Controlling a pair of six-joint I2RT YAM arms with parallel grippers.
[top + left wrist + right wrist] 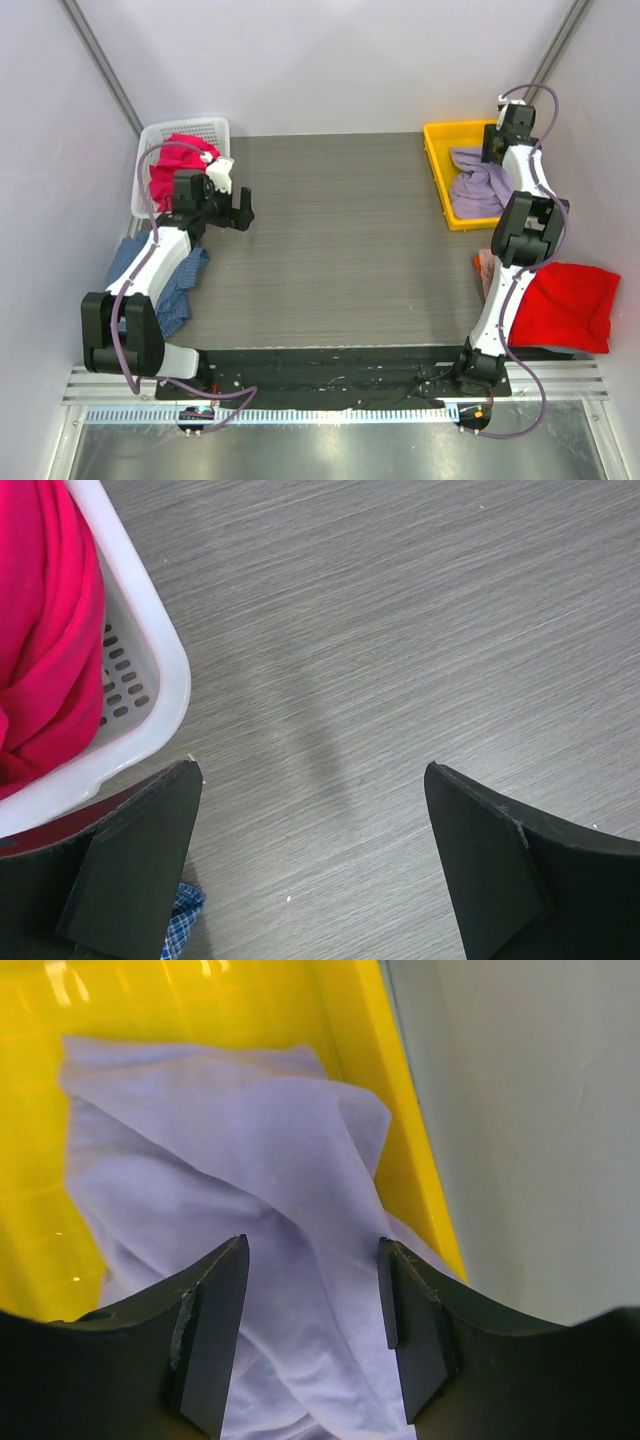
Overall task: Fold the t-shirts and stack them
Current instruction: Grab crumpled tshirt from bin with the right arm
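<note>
Top external view, from the left edge of the grey wood-grain counter (340, 240): a white mesh plastic basket (150, 135) sits at the far left corner with a crumpled magenta-pink t-shirt (172, 165) in it. A blue checked t-shirt (180, 285) lies bunched along the left edge, partly under the left arm. The left jaws are wide apart and hold nothing, hovering over bare counter just beside the basket's near corner. A careless reach for the pink cloth could clip the basket rim and shove or tip the basket. A sweep of the arm could also snag the checked shirt below it and drag it off the edge.

At the far right corner, a large plain lavender-purple t-shirt (478, 185) lies rumpled in a yellow plastic tray (440, 135). The right jaws are apart above its folds, close to the tray's right wall; whether they touch the cloth, I cannot tell. Closing here would likely pinch several layers at once, so the shirt would come up as a wad that is hard to spread. The jaws could also catch the tray wall and pull the tray along.

A bright red t-shirt (570, 305) lies at the right edge near the near right corner, beside the right arm. It looks liable to slip off if nudged.
</note>
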